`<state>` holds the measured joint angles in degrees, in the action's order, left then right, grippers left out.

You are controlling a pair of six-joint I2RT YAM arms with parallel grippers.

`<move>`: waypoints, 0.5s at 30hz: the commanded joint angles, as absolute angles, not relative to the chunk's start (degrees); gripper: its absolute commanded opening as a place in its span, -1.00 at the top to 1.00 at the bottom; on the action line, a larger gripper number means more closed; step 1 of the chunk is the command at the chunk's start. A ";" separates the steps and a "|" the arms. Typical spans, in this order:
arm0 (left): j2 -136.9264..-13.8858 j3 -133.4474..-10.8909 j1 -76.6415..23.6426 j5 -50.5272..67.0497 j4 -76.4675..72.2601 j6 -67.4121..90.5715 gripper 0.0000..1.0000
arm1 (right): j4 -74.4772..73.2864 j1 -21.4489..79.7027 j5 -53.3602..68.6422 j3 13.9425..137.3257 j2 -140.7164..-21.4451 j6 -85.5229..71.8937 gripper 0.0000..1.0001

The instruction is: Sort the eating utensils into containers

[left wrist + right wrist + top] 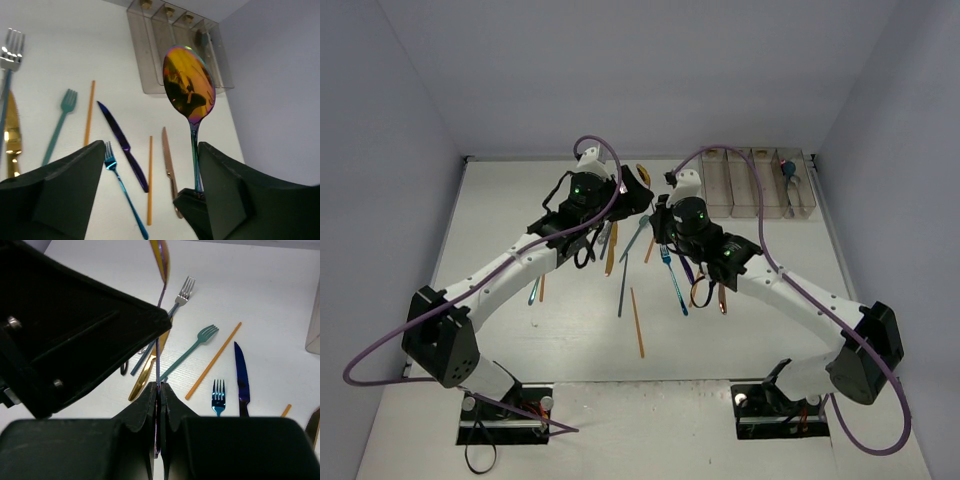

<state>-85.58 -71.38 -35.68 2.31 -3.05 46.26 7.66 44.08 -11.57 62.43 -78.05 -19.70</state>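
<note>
An iridescent purple-gold spoon [189,82] stands upright above the table, its thin handle [158,357] pinched by my right gripper [160,388], which is shut on it. My left gripper [150,147] is open, one finger [60,190] far from the spoon, the other [235,185] just beside the handle. In the top view both grippers meet mid-table, left [632,192] and right [665,218]. Loose utensils lie below: blue fork [120,185], purple knife [122,145], copper knife [169,165], teal fork [59,122], chopsticks [149,180]. The clear containers [760,185] sit at the back right.
A bluish utensil [788,172] lies in a right-hand bin. A silver fork [184,292] and a gold knife [145,375] lie left of the teal fork. One chopstick [636,322] lies nearer the arm bases. Grey walls close in the table.
</note>
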 commanded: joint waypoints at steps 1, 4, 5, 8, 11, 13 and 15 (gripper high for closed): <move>-80.09 -74.68 -35.46 -5.00 3.25 38.13 -0.45 | 10.66 39.01 -16.02 63.96 -75.10 -15.80 1.00; -77.88 -74.42 -34.53 -8.51 8.20 34.29 -0.47 | 9.11 33.32 -15.16 64.47 -75.46 -14.53 1.00; -76.79 -73.72 -33.89 -9.54 9.48 32.69 -0.48 | 8.92 29.98 -14.83 64.79 -75.78 -13.57 1.00; -74.02 -71.27 -31.37 -10.67 12.23 29.01 -0.48 | 8.84 21.14 -11.67 66.74 -77.77 -10.30 1.00; -71.53 -68.83 -27.95 -10.02 16.20 25.97 -0.48 | 8.80 10.14 -7.15 69.88 -80.69 -6.02 1.00; -70.72 -67.65 -24.98 -7.08 18.17 23.70 -0.49 | 8.79 5.22 -4.21 72.78 -83.72 -2.33 1.00; -70.14 -67.15 -22.43 -5.77 20.25 21.57 -0.49 | 8.79 1.21 -2.21 75.47 -87.38 1.43 1.00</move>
